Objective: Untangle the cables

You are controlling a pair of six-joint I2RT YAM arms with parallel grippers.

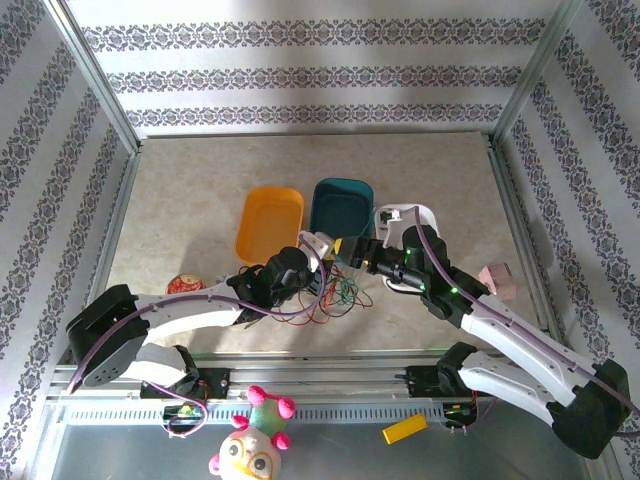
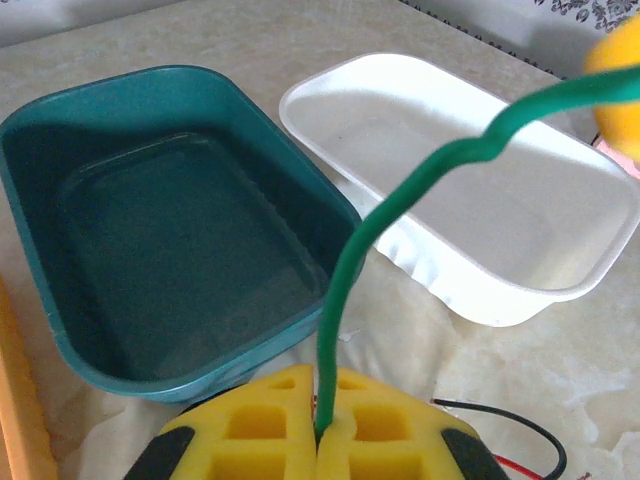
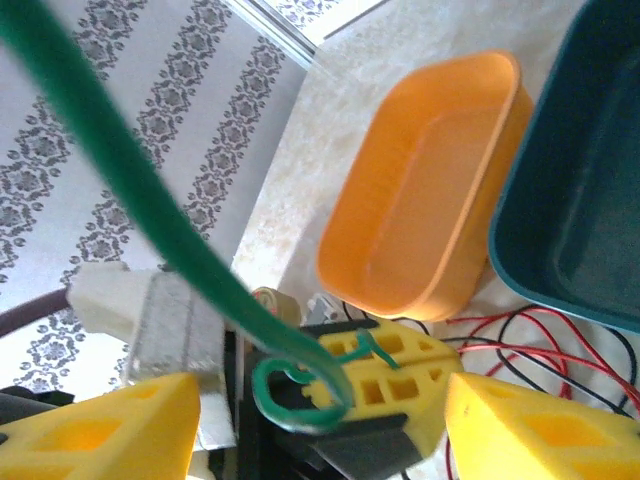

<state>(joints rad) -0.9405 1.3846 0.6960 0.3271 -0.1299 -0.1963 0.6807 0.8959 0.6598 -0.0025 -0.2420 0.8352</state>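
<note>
The cables [image 1: 335,297] are a loose tangle of thin red, black and green wires on the table in front of the trays. My left gripper [image 2: 322,428] is shut on the green cable [image 2: 345,270], which rises from between its yellow fingers and bends off to the upper right. From above, the left gripper [image 1: 322,262] and the right gripper [image 1: 352,258] sit close together over the tangle. The right gripper [image 3: 320,430] stands open, facing the left one's yellow fingers [image 3: 400,375]. The green cable [image 3: 150,180] sweeps across and curls between the open fingertips [image 3: 100,430]. Red and black cables [image 3: 520,340] lie beyond.
Three trays stand in a row behind the grippers: orange tray [image 1: 270,222], teal tray [image 1: 341,207], white tray [image 1: 425,215]. A pink block [image 1: 498,278] lies at the right, and a red round object [image 1: 183,285] at the left. A yellow block [image 1: 404,430] and a plush toy [image 1: 255,445] sit below the rail.
</note>
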